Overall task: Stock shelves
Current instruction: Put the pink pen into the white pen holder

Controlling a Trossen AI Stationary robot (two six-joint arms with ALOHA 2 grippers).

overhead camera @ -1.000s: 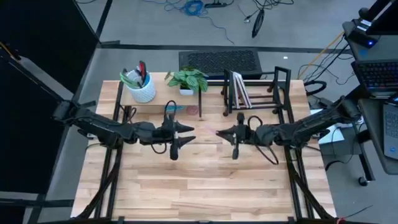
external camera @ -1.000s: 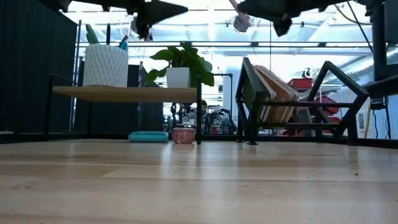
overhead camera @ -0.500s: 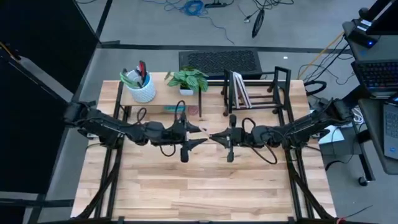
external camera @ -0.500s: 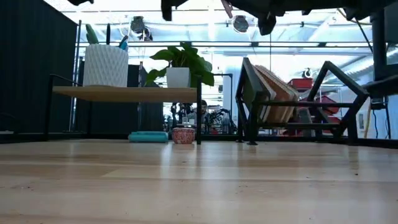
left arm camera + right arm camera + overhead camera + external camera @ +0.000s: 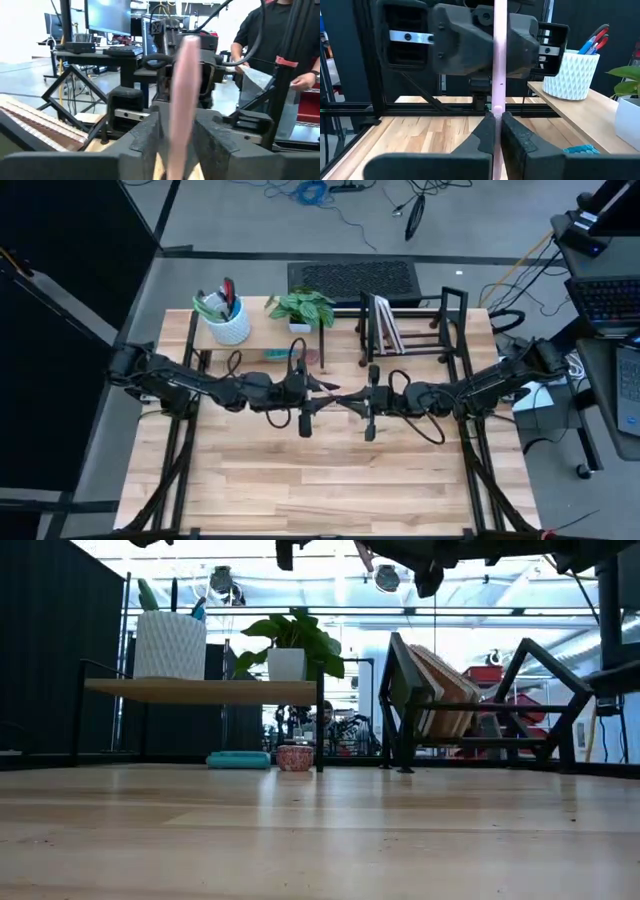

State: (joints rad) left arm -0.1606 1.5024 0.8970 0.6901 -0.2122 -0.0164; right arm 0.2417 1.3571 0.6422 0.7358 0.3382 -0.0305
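Comparing with the frames half a second back: the left gripper (image 5: 322, 392) has moved further toward centre frame in the high view and now meets the right gripper (image 5: 347, 397), where a gap between them showed earlier; the right arm has barely shifted. Wooden riser shelf (image 5: 262, 330) sits upper left of the table (image 5: 340, 480), flat pale top on thin black legs, unchanged. On it: white textured cup (image 5: 231, 326) with pens and a potted plant (image 5: 302, 308); beneath it, in the low view, a teal flat item (image 5: 238, 759) and a small reddish patterned pot (image 5: 295, 757) on the tabletop. Black wire rack (image 5: 412, 328) stands upper centre-right, just beside the riser, holding a few thin books (image 5: 383, 325) leaning between its dividers. A thin pale pink stick is held between the two grippers above mid-table. Right wrist view: right fingers (image 5: 484, 135) pressed closed against its lower part. Left wrist view: same pink object (image 5: 182, 95) stands between the left fingers (image 5: 145, 137), which sit close on either side; contact appears made. Person in dark clothing (image 5: 272, 45) in the room behind, upper right of the left wrist view.
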